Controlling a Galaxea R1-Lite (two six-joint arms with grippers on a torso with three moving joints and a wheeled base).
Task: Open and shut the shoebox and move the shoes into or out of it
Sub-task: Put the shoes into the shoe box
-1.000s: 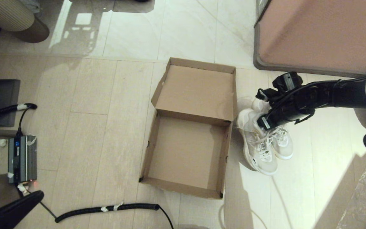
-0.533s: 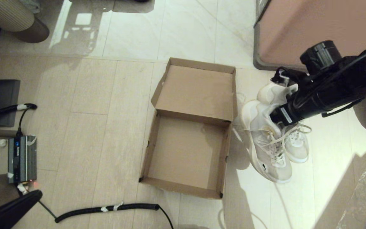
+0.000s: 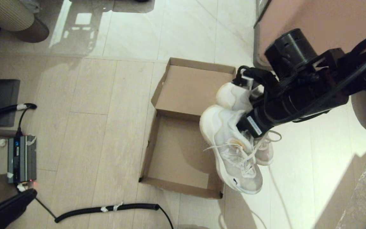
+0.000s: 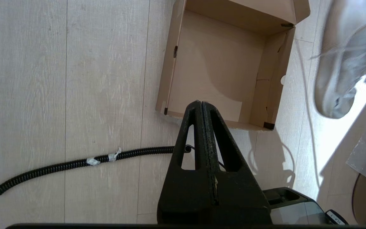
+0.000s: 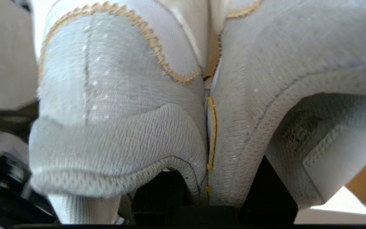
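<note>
Pale floor tiles: my right gripper (image 3: pixel 245 119) clamps both shoes (image 3: pixel 233 149) above the open shoebox (image 3: pixel 183 152); left gripper (image 4: pixel 202 106) closed, parked.

White shoes (image 3: pixel 233 149) hang over the open (empty) shoebox (image 3: pixel 183 187).

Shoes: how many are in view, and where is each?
2. Both hang pinched together in the right gripper at the open shoebox's right wall: the big shoe over the wall, the second shoe behind it, partly hidden by the arm.
</note>
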